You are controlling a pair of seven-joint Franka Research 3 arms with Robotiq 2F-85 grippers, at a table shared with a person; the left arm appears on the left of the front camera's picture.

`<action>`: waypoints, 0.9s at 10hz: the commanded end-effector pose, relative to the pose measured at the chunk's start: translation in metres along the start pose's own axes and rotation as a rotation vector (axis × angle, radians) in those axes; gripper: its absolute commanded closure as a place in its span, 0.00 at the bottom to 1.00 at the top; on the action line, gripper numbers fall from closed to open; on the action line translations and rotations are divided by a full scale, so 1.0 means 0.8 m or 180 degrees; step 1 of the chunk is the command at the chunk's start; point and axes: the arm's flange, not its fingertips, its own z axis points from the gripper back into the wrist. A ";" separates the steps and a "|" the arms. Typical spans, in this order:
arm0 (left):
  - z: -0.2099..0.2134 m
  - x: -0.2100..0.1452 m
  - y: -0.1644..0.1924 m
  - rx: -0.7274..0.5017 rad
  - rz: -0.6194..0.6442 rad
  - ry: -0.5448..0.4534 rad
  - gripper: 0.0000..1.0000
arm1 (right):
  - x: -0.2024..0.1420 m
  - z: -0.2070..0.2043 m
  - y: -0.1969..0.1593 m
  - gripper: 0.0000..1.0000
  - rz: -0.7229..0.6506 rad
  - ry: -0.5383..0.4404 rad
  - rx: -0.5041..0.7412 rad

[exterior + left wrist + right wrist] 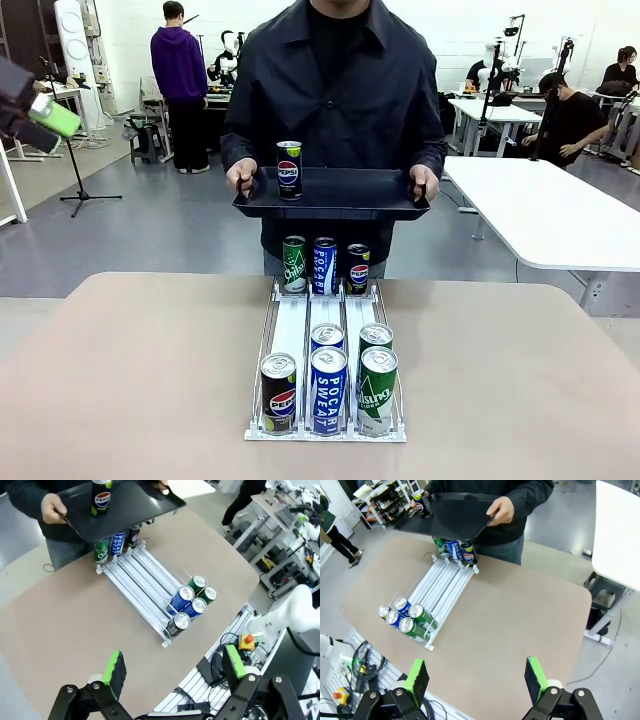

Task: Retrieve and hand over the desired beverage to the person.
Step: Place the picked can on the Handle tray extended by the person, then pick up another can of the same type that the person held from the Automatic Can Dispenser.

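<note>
One cylindrical Pepsi can (289, 170), flat matte black tray (330, 208)

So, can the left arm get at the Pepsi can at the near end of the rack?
Probably yes. The Pepsi can stands at the near end of the leftmost lane of the rack, top and left side free. The left gripper hangs open above the table.

Smooth grey workshop floor (150, 230) seen running back to a plain white wall (130, 40), a long white rectangular table (540, 215) set at the right, a smaller white worktable (495, 112) placed farther back, a black tripod stand (78, 180) stood at the left, a beige round-cornered tabletop (130, 380) spread across the foreground.
</note>
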 end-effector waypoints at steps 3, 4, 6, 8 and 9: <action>0.020 -0.017 -0.003 0.0023 -0.0304 0.0033 0.00 | 0.001 -0.001 -0.001 0.00 0.0037 -0.0010 0.0080; 0.022 -0.016 -0.004 0.0027 -0.0303 0.0103 0.00 | 0.001 -0.001 -0.001 0.00 0.0037 -0.0010 0.0080; 0.020 -0.016 -0.009 0.0000 -0.0221 0.0005 0.00 | 0.001 -0.001 -0.001 0.00 0.0037 -0.0010 0.0080; 0.020 -0.016 -0.009 0.0000 -0.0221 0.0005 0.00 | 0.001 -0.001 -0.001 0.00 0.0037 -0.0010 0.0080; 0.020 -0.016 -0.009 0.0000 -0.0221 0.0005 0.00 | 0.001 -0.001 -0.001 0.00 0.0037 -0.0010 0.0080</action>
